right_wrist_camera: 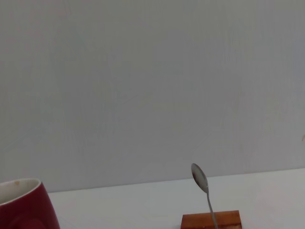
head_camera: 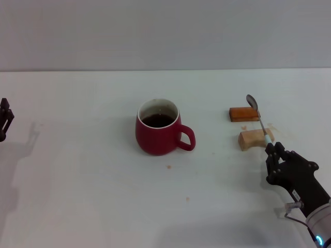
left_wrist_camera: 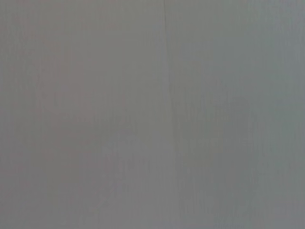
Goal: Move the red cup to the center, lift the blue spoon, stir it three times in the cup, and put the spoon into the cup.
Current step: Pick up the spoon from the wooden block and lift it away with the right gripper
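The red cup [head_camera: 158, 129] stands at the middle of the white table with its handle toward the right and dark liquid inside. Its rim shows in the right wrist view [right_wrist_camera: 21, 202]. The blue spoon [head_camera: 260, 122] runs from its grey bowl over the orange-brown block to its pale-blue handle end in my right gripper [head_camera: 274, 151]. That gripper is shut on the handle end, right of the cup and just in front of the tan block. In the right wrist view the spoon's bowl [right_wrist_camera: 199, 177] stands up above the orange-brown block. My left gripper [head_camera: 4, 119] is parked at the far left edge.
An orange-brown block [head_camera: 243, 113] and a tan wooden block [head_camera: 252, 139] lie right of the cup; the orange-brown block also shows in the right wrist view [right_wrist_camera: 198, 221]. A grey wall runs behind the table. The left wrist view shows only a plain grey surface.
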`<state>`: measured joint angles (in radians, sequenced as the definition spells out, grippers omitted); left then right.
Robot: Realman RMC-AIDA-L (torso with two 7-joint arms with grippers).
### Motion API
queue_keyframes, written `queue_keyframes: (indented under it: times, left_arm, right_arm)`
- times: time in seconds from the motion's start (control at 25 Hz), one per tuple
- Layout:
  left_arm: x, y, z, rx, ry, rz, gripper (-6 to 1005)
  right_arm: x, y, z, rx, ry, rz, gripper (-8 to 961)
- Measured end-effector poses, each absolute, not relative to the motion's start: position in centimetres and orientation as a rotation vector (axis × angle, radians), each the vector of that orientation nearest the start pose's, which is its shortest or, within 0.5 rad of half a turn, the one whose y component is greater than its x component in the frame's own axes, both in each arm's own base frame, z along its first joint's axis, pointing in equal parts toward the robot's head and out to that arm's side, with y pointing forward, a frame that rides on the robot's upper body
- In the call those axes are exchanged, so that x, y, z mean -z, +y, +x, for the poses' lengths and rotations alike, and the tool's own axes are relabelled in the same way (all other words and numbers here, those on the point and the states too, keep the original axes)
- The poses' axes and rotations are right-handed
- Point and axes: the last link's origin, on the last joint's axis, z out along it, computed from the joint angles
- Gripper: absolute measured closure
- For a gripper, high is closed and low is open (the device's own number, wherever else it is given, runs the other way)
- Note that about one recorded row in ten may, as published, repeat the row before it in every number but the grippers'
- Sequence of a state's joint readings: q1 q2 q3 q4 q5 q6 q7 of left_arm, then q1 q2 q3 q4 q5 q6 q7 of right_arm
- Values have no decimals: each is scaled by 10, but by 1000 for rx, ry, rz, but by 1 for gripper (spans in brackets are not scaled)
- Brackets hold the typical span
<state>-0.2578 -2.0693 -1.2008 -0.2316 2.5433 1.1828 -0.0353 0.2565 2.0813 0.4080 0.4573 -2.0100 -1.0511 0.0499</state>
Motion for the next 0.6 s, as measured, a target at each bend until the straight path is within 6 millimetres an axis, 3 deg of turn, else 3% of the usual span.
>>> queue_keyframes:
  times: [0.6]
  left_arm:
    - [-15,288,-372,553,-521,-1436,157]
  right_arm:
    - [97,256,304,-695,743,-1779,829]
